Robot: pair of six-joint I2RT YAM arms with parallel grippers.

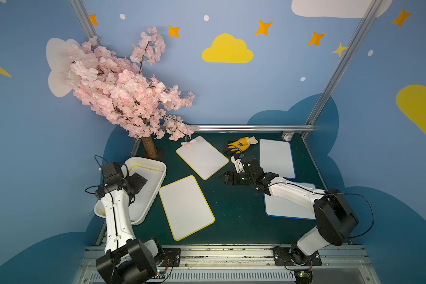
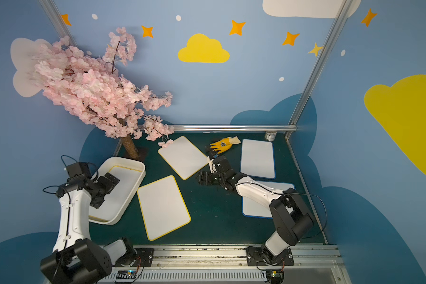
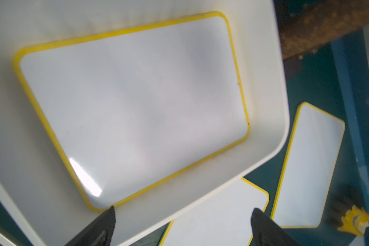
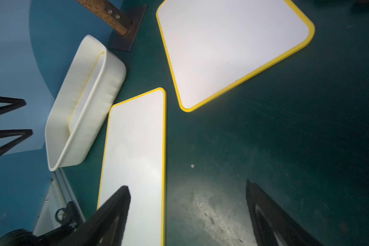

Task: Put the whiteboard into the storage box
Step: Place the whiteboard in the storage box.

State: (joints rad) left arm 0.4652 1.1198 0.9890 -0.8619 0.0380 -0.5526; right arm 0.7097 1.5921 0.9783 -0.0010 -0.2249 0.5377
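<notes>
Finding: your left gripper (image 3: 183,212) is hovering released and empty over the storage box (image 1: 155,196), where one yellow-rimmed whiteboard (image 3: 134,106) is already lying flat. Your right gripper (image 4: 187,186) is hanging released over bare desk (image 4: 285,127), gripping nothing. The next whiteboard (image 1: 186,207) is lying flat just beside the box. Recommendation: you are best approaching its long edge low, one finger sliding underneath, then lowering it level inside the rim
</notes>
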